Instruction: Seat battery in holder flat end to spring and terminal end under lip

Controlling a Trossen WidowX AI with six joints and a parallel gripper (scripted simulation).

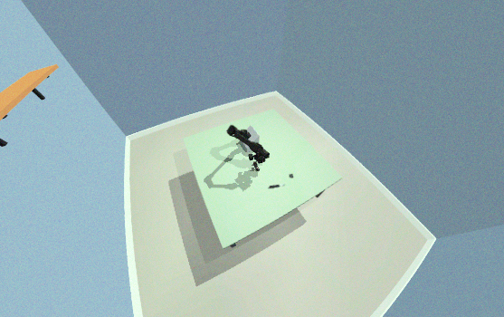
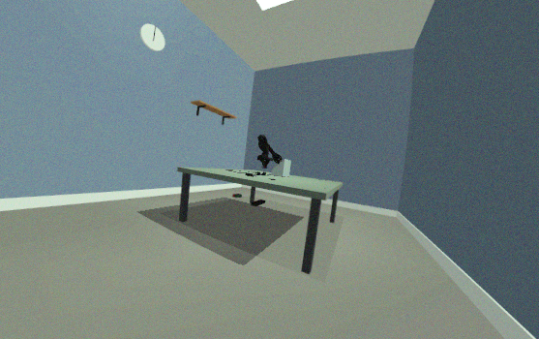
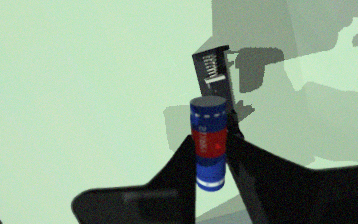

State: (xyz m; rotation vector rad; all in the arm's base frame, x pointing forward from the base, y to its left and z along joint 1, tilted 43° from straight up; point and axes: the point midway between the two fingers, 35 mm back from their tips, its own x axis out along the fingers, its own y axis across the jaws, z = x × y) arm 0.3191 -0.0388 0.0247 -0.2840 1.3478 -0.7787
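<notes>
In the wrist view the tool (image 3: 211,150) pinches the battery (image 3: 208,142) between its two dark fingers, gripping it around the red middle band. The battery is blue at both ends, with a grey flat cap at the upper end, turned partly toward the camera, and it stands roughly along the view's vertical axis, clear of the table (image 3: 80,75). Just beyond the battery's far end lies the holder (image 3: 213,75), a dark narrow tray resting on the pale green table, with a small coiled spring (image 3: 210,64) visible at its far end; the near end of the holder is hidden behind the battery, so the lip cannot be made out. The battery is not in the holder. Grey shadows of the arm fall across the table to the right. From the top view the arm (image 1: 247,141) reaches over the table, and a small dark object (image 1: 290,176) sits well apart.
</notes>
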